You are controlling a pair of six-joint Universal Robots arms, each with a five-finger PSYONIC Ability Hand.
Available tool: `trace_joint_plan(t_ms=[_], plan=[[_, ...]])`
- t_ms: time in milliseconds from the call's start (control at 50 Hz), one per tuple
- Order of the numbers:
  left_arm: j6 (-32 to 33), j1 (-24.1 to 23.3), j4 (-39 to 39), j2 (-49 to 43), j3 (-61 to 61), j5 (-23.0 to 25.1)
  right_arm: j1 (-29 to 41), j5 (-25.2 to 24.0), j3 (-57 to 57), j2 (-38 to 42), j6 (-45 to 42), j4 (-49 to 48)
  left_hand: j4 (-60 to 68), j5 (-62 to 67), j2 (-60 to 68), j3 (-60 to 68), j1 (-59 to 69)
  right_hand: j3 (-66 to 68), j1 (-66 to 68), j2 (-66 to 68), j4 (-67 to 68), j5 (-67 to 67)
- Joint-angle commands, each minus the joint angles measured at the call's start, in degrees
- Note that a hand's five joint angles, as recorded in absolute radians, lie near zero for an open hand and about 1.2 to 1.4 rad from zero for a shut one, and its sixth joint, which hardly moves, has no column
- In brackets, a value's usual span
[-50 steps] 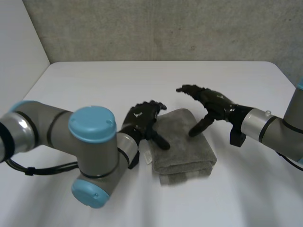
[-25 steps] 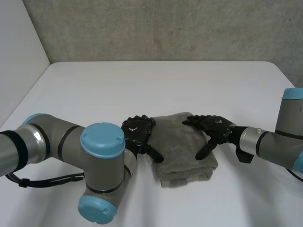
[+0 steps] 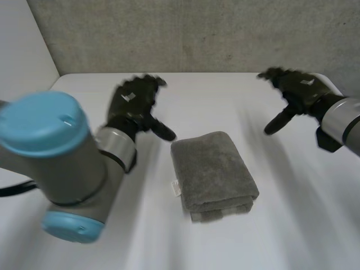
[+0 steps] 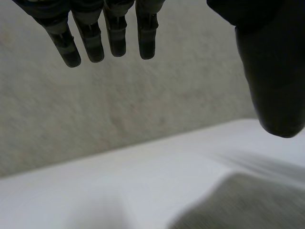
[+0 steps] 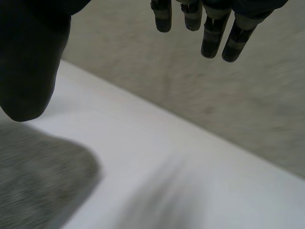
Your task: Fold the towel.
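A grey towel (image 3: 212, 171) lies folded into a thick rectangle on the white table (image 3: 225, 95), with a small white tag at its left edge. My left hand (image 3: 134, 104) hovers above the table to the towel's far left, open and holding nothing. My right hand (image 3: 295, 90) is raised to the towel's far right, also open and empty. In the left wrist view the straight fingers (image 4: 105, 33) and thumb hang clear of a corner of the towel (image 4: 248, 205). Under the thumb in the right wrist view lies another towel corner (image 5: 38, 176), with the fingers (image 5: 214, 28) spread.
A grey textured wall (image 3: 197, 34) stands behind the table's far edge. My left arm's big grey and light-blue elbow (image 3: 50, 163) sits low at the near left of the table.
Both hands have lifted off the towel and drawn away from it, the left one up and to the left, the right one up and to the right. The towel stays folded.
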Motion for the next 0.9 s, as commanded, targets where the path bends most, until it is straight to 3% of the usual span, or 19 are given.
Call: trace_joint_plan(t_ms=[20, 120, 220, 380, 900], plan=[[2.64, 5.48, -2.70, 6.54, 0.21, 0.04, 0.56, 9.66, 0.20, -5.80, -0.35, -0.71, -2.69, -2.78, -3.25, -2.20, -5.72, 0.53, -5.31, -4.98, 1.63, -3.48], [5.10, 7.59, -6.39, 8.74, 1.44, 0.04, 2.66, 11.43, -0.59, -7.64, -0.44, -0.80, -2.69, -0.43, -0.89, -2.20, -3.37, 0.53, -5.31, -4.98, 1.63, -3.48], [10.11, 10.04, -15.33, 9.88, 6.17, -0.49, 3.37, 12.13, -1.56, -9.14, -0.08, -0.80, -2.69, -0.43, -0.89, -2.20, -3.36, 0.53, -5.31, -4.98, 1.63, -3.48], [10.12, 12.77, -22.55, 9.88, 9.87, -0.41, 3.63, 13.72, -2.79, -9.49, -0.17, -0.18, -2.69, -1.43, -1.90, -2.20, -4.37, 0.53, -5.31, -4.98, 1.63, -3.48], [10.11, 11.64, -22.56, 9.44, 8.55, 0.04, 3.72, 13.63, -3.40, -9.67, 0.27, 1.49, -2.69, -1.94, -2.41, -2.20, -4.88, 0.53, -5.31, -4.98, 1.63, -3.48]])
